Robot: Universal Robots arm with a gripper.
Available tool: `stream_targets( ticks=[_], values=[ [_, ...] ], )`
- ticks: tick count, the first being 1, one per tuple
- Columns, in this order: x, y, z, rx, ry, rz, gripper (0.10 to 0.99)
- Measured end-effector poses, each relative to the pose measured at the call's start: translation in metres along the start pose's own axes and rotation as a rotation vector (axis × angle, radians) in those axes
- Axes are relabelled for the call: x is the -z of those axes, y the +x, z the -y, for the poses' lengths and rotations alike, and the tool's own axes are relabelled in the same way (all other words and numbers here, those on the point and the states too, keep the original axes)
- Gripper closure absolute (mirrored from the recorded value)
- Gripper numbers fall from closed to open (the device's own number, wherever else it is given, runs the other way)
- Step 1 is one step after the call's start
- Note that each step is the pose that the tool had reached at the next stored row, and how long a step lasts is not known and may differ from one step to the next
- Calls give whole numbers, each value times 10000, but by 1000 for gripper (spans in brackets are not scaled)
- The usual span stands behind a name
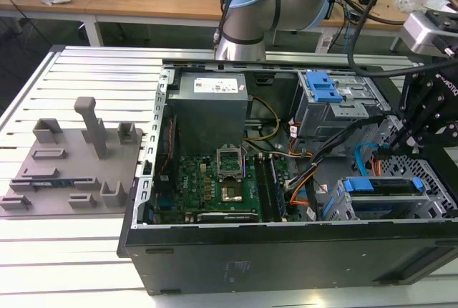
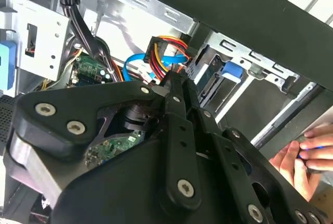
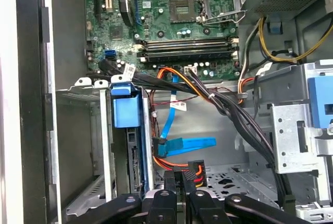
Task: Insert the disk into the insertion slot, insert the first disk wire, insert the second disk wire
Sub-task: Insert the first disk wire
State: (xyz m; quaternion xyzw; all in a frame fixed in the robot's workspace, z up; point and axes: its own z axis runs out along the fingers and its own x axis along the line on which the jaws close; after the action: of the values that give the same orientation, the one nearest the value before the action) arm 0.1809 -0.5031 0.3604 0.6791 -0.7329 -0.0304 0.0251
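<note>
jaws: nearly together in the first wrist view; the gripper (image 3: 180, 185) looks clamped on the black plug of what I take as the first disk wire (image 3: 196, 169). The tips cover part of the plug, so I'm not certain
why that grip: it is pinched at the plug body with the red/orange leads trailing away toward the motherboard (image 3: 166, 21). My read is that this leaves the mating face free to aim at the drive
second disk wire: the flat blue cable (image 3: 183, 145) with a black end hangs loose just beside the plug, between the gripper and the disk. It is not gripped and not plugged
disk: the disk (image 3: 136, 166) sits in the insertion slot (image 3: 83, 86), with its blue caddy tab (image 3: 126, 104) at the mouth. In the exterior view this pair is low on the exterior view's right. I'd call step one done
gap: the plug is near the disk's connector edge but apart from it, so the wire is not mated yet
arm: in the exterior view the gripper hangs over the case (image 1: 286, 251) at the exterior view's right, above the drive bay, and reaches the connector edge from the open side
hand: a person's hand (image 2: 307, 153) is outside the case wall, well away from the gripper body, but I'm watching clearance
not involved: the taller cage (image 1: 322, 89) with the blue latch and the power supply (image 1: 211, 104), both well apart from the tips
</note>
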Motion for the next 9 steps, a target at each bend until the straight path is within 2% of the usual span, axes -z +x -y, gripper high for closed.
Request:
stream_targets(
  ticks=[9],
  values=[
    [1,2,12,11,2,-18,922]
  ],
)
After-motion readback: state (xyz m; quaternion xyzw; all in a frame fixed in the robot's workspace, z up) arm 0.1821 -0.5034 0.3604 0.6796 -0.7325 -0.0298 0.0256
